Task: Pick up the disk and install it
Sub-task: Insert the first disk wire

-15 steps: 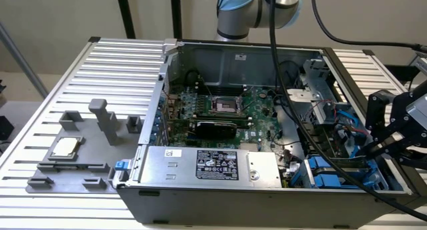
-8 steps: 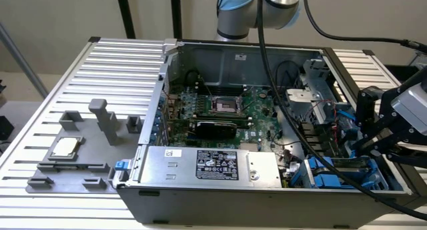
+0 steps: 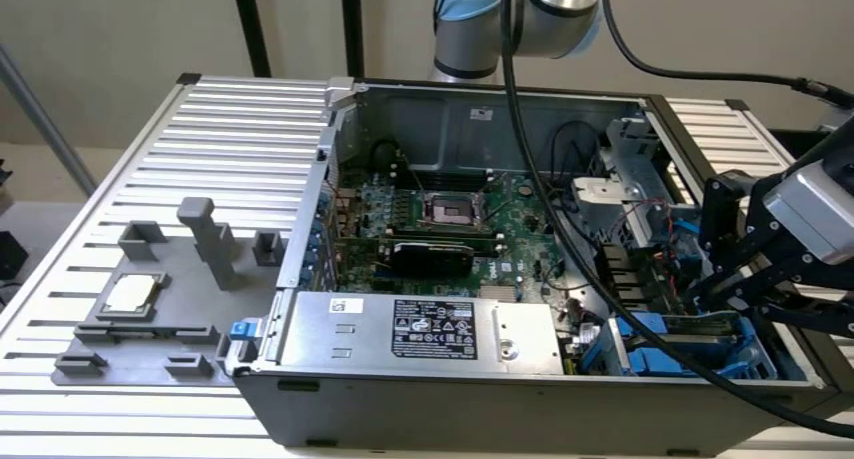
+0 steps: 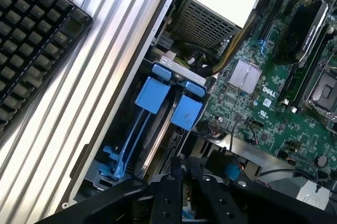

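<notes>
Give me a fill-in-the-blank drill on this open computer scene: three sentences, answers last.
The gripper hangs over the ____ drive carriers in the computer case.
The small silver chip lies on the grey fixture, ____ the case.
Past the case's wall, the wrist view shows a black ____ with many keys.
Answers: blue; outside; keyboard.

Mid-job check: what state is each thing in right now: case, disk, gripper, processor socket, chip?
case: open, side panel off.
disk: on edge in the blue drive bay, right under the gripper; cannot tell if fully seated.
gripper: low over that bay, at the exterior view's right.
processor socket: empty.
chip: lying in the grey holder, outside the case.
</notes>
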Controlling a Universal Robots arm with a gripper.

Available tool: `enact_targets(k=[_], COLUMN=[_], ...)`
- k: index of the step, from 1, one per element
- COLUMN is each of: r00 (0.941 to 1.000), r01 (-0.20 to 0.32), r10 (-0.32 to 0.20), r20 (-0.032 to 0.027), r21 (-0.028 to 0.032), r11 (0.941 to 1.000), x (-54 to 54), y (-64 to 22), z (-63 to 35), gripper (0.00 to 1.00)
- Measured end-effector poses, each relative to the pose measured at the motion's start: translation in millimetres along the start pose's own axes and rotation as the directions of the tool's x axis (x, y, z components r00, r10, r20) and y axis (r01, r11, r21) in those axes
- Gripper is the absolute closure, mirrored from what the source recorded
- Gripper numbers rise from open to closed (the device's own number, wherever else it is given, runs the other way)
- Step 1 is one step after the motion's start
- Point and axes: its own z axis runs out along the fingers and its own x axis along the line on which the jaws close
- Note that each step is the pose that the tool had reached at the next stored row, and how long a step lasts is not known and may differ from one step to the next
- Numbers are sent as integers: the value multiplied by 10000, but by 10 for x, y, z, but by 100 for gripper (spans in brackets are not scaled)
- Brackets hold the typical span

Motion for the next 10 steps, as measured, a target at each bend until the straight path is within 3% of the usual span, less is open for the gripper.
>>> enact_targets(k=[5, 10], r00=[9980, 9899], r01=[-634, -1414], r10=[634, 1413], r20=[36, 79], r21=[65, 172], r11=[9980, 9898], x=[0, 0], y=[0, 0], z=[0, 1], gripper=[84, 84])
